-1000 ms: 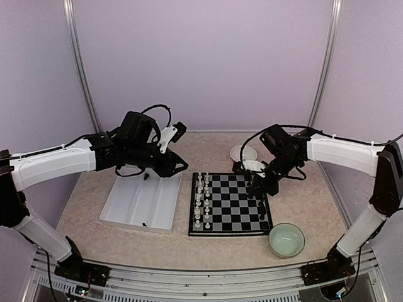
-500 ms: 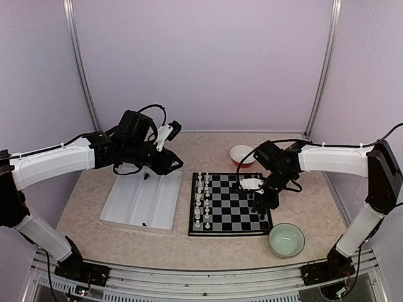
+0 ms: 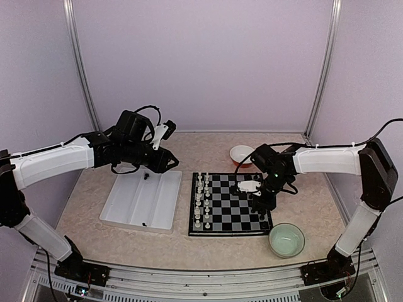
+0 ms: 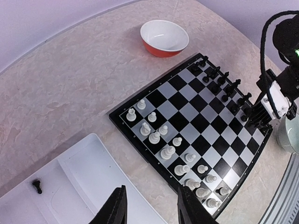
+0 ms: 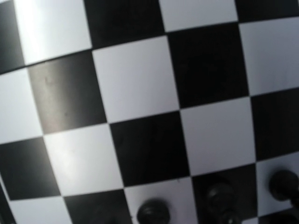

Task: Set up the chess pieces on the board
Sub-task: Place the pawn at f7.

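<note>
Right gripper is closed and points down over the right side of the flat black-and-white checkered chessboard. It is just beside the small black plastic chess pieces that stand along that edge. Whether anything is pinched between its jaws cannot be told. Its own wrist camera shows only blurred squares close up, with a few black pieces at the bottom of the view.

The left gripper hangs above the far right corner of a white rectangular partitioned plastic tray. Its fingers are apart, with nothing between them.

The small white plastic chess pieces stand in two columns along the board's left side. The board lies on the beige marbled table, just right of the tray.

A lone black piece sits in the tray's far part. A second dark speck near the tray's near edge is too small to make out.

A red bowl with a white inside sits beyond the board's far right corner. A pale green bowl sits by its near right corner.
</note>
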Controlling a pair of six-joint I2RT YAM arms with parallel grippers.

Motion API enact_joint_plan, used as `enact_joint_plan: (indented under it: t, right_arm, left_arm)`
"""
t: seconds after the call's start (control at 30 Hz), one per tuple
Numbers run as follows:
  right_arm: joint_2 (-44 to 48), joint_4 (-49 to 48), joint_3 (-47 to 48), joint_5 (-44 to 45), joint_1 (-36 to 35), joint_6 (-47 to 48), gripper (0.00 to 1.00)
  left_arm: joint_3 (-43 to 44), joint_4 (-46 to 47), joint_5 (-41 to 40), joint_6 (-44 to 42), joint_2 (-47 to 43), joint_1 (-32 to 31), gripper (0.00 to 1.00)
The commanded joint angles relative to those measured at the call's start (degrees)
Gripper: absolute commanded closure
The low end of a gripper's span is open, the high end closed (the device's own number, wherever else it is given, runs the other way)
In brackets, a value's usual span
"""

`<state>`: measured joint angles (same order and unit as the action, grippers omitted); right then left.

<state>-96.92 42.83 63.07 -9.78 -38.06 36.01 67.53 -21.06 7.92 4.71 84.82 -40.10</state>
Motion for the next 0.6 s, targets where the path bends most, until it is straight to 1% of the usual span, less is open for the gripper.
enact_joint_plan:
  t: [0.0,0.3,0.37,0.47,0.53,0.57]
  right_arm:
    - [-1.6,-0.9,-0.5,1.0,-0.8,-0.8,0.97]
    - [-0.4,0.0,0.0,1.2,-1.3,-1.2,0.81]
    - [0.3,0.9,1.0,0.5,-1.3,-1.4,0.79]
    - [1.6,3.3,4.7,-1.2,-1.3,-2.1,0.78]
    - [2.8,4.3,6.9,-2.2,-1.2,-2.6,0.78]
    - [3.4,4.3,7.5,-2.5,-1.2,-2.9,0.78]
  left_arm:
    - [-0.8,0.4,0.2,0.5,-0.6,0.0,0.62]
    - [-1.6,0.0,-0.9,0.9,-1.0,0.1,0.62]
    - [-2.1,-0.4,-2.3,1.7,-1.2,0.3,0.62]
    - [-3.8,-0.8,-4.7,5.2,-1.8,1.8,0.62]
    - [-5.9,-0.5,-7.4,8.4,-2.6,3.1,0.62]
    - [-7.1,-0.4,-10.0,10.1,-2.9,3.8,0.62]
